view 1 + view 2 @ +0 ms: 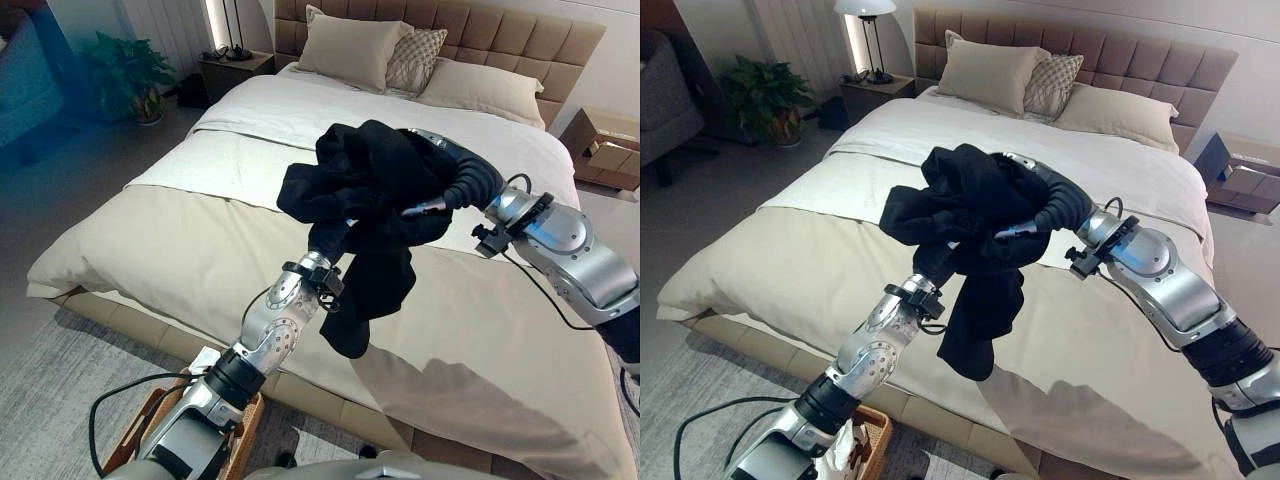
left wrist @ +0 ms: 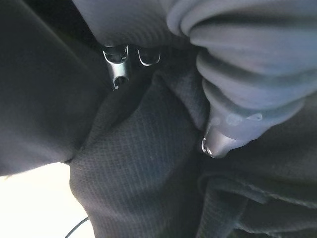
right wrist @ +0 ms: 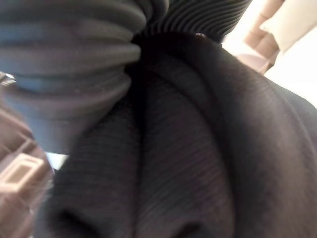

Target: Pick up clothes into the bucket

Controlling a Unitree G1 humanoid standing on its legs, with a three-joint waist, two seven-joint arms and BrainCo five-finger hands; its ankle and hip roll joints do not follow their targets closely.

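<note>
Wicker basket [image 1: 240, 445] sits on the floor at the bed's foot, below the left arm. Black garment [image 1: 365, 195] is bunched in the air above the bed [image 1: 180, 250], both hands buried in it. Left hand [image 1: 325, 240] and right hand [image 1: 425, 205]: finger state cannot be told. Cloth looks light, limp, drapes freely; take hold at the bunched mass, not the hanging tail.

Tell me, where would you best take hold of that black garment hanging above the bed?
Probably at the bunched upper mass of the black garment, coming from the sides, as the left hand and right hand are placed now. The cloth is thick and gathered there, while a loose tail dangles below over the bed and would likely slip.
</note>
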